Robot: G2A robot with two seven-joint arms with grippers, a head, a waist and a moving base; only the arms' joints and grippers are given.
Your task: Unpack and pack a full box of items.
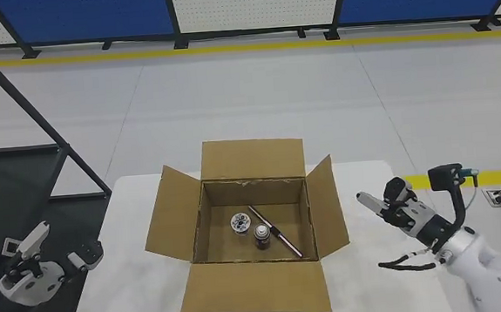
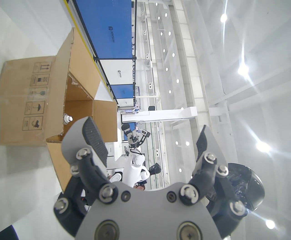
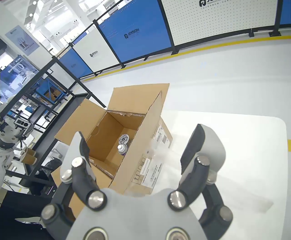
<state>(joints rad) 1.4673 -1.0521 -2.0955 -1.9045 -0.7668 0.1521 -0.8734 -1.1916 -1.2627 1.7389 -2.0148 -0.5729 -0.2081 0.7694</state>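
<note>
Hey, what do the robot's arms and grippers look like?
Both the left gripper and right gripper have two light grey fingers with black textured pads, black linkages, silver bolts and a grey mounting plate. The right arm is white, with a black cable.

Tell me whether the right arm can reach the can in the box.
Probably yes: the right gripper is open and empty, the box has its flaps spread, and the can stands uncovered; it likely must enter from above.

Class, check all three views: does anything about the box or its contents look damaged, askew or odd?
The cardboard box has a ragged, torn edge along the fold of one flap. Inside, a thin rod lies diagonally beside the upright can. Nothing spilled.
</note>
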